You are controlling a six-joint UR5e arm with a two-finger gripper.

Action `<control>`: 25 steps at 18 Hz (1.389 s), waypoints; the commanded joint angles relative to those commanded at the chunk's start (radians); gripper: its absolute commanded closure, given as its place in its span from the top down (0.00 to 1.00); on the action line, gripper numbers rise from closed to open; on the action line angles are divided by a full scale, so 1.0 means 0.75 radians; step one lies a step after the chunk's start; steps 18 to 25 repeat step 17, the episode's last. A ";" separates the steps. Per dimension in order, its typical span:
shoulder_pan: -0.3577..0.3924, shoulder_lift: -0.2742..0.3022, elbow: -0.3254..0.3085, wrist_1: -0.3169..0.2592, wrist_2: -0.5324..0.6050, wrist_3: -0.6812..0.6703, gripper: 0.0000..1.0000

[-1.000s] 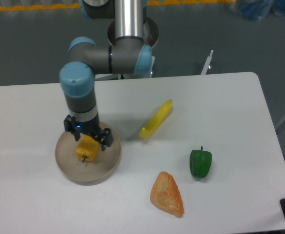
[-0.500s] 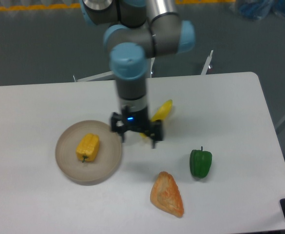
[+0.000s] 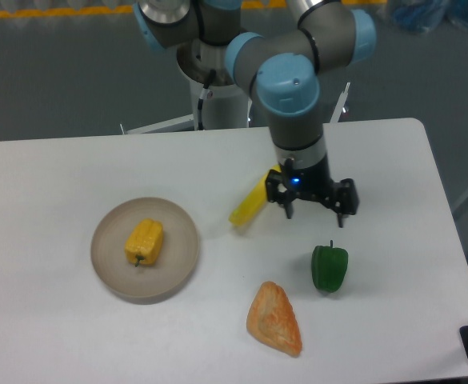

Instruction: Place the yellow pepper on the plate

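A: Status check. Where's the yellow pepper (image 3: 144, 242)?

B: Lying on the plate (image 3: 106, 268), roughly in the middle, stem end toward the near rim. Nothing touching it.

A: End effector (image 3: 312, 206)?

B: Well to the right of the plate, past the long yellow piece (image 3: 247, 206), hanging over the table (image 3: 58, 336). Fingers spread apart, nothing between them. It sits well above and behind the green pepper (image 3: 330, 268), not touching it as far as I can tell.

A: So task done?

B: Judging by this frame, yes: pepper rests inside the rim, free of any grip. Nothing left that I can see except maybe parking the arm.

A: Other stuff?

B: Orange wedge (image 3: 276, 318), right of the plate and nearer the front edge than the green pepper. Long yellow piece lies tilted, right of the plate, partly behind the end effector. None of it is on the plate.

A: Any risk?

B: Low. Pepper looks settled, not near the rim.
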 joint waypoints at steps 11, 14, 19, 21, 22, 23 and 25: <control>0.016 0.002 -0.014 0.002 -0.006 0.031 1.00; 0.014 -0.004 -0.022 0.006 -0.002 0.031 1.00; 0.016 -0.008 -0.020 0.010 -0.002 0.031 1.00; 0.016 -0.008 -0.020 0.010 -0.002 0.031 1.00; 0.016 -0.008 -0.020 0.010 -0.002 0.031 1.00; 0.016 -0.008 -0.020 0.010 -0.002 0.031 1.00; 0.016 -0.008 -0.020 0.010 -0.002 0.031 1.00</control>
